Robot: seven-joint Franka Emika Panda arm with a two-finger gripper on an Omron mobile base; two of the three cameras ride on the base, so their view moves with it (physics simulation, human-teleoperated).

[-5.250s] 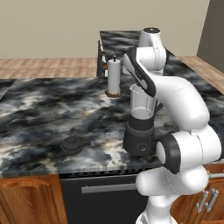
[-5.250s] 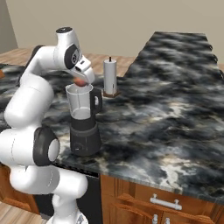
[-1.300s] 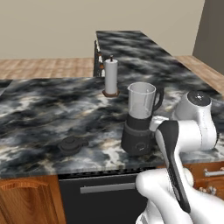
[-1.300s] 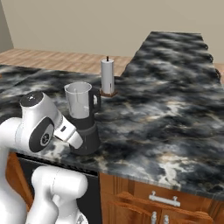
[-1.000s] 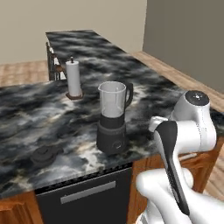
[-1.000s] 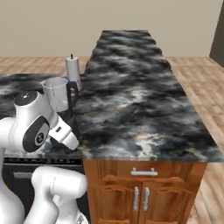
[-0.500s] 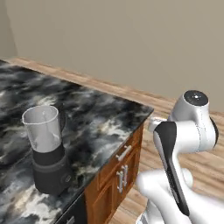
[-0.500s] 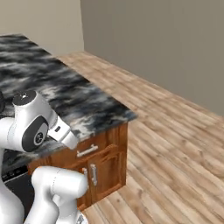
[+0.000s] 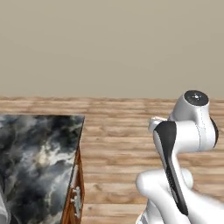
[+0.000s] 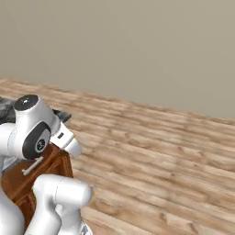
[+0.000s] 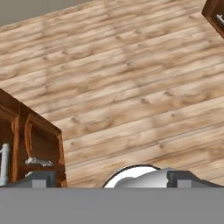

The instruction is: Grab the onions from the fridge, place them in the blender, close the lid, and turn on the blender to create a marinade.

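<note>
At the lower left edge of the left base view a sliver of clear glass, possibly the blender (image 9: 2, 209) jar, pokes in over the marbled counter (image 9: 37, 162); too little shows to tell what it holds.

In the hand view the gripper (image 11: 111, 180) sits at the bottom, its jaws spread fully wide with nothing between them, over plank floor (image 11: 122, 83).

Brown cabinet doors (image 11: 26, 148) with pale handles fill that view's lower left.

The right base view adds a plain beige wall (image 10: 137, 46) across the top.

Even, bright rendered light; soft shadows; slight blur throughout.
</note>
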